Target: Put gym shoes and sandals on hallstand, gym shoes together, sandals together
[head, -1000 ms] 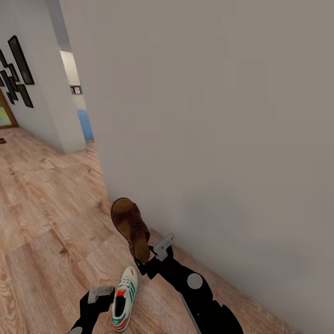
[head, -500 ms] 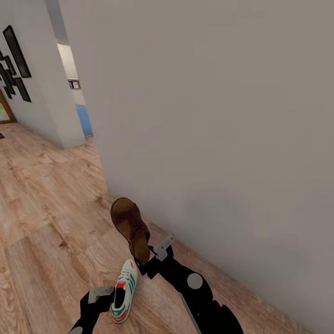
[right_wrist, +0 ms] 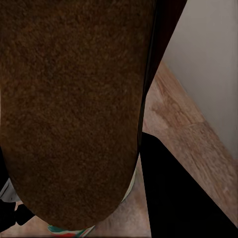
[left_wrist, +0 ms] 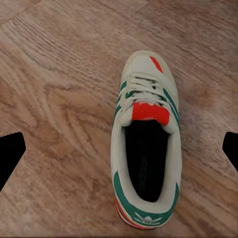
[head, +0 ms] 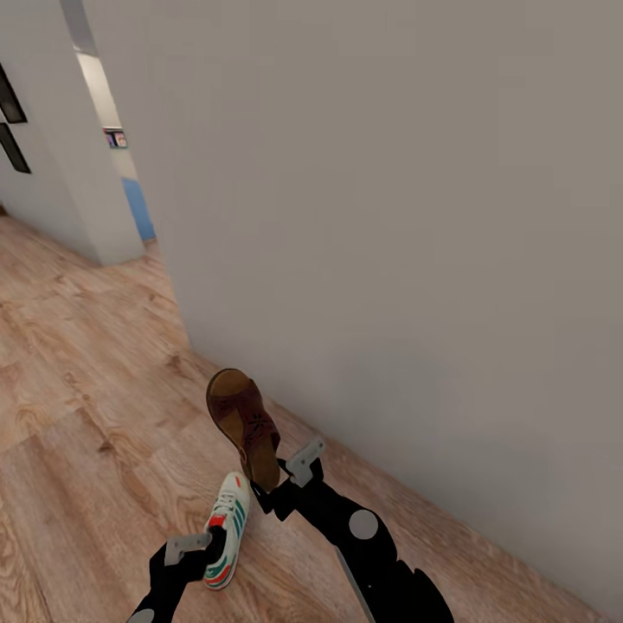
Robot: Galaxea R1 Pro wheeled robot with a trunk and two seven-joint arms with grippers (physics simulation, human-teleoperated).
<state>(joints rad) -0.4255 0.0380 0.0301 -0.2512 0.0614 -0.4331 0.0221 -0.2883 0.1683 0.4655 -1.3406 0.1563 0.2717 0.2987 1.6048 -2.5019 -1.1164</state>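
The sandal (head: 244, 427) is pinched by its heel end in the right gripper (head: 281, 478), sticking up over the corridor floor (head: 78, 389) near the wall (head: 389, 260). With that thin hold it could swing or slip. The gym shoe (left_wrist: 145, 153) lies flat under the left gripper (head: 197, 548) (fingers spread wide, nothing held). The rack and other shoes aren't visible.

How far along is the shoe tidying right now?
Nothing visibly finished: no rack is in sight. In hand: the right tool holds one brown sandal off the wood floor. One gym shoe lies on the floor under the open left tool. Racking and pairing are left.
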